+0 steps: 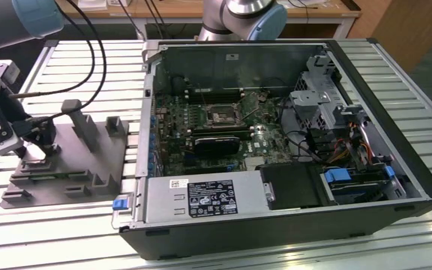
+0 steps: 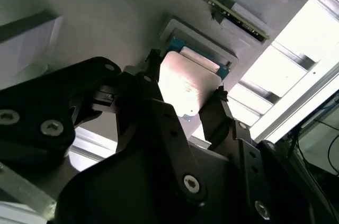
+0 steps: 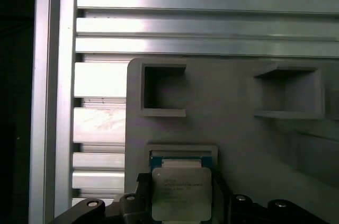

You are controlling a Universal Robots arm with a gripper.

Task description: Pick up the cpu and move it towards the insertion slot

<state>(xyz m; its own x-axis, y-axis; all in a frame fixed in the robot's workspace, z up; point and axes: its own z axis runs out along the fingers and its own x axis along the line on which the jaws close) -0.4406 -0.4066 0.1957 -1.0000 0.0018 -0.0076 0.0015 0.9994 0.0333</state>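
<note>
Second wrist view: cpu [image 2: 186, 87] btwn fingers [image 2: 214, 115]

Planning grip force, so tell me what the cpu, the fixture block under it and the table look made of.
The cpu: likely a metal lid, satin silver with a soft sheen.
The fixture block: probably plastic, matte grey and dull, with crisp square pockets.
The table: seemingly aluminium slats, given their bright, streaky glare.

A robotics lab, judging by the grey jointed robot arm [image 1: 242, 17] over a slatted aluminium bench [image 1: 51, 230] bearing an opened black computer case [image 1: 276, 233].
</note>
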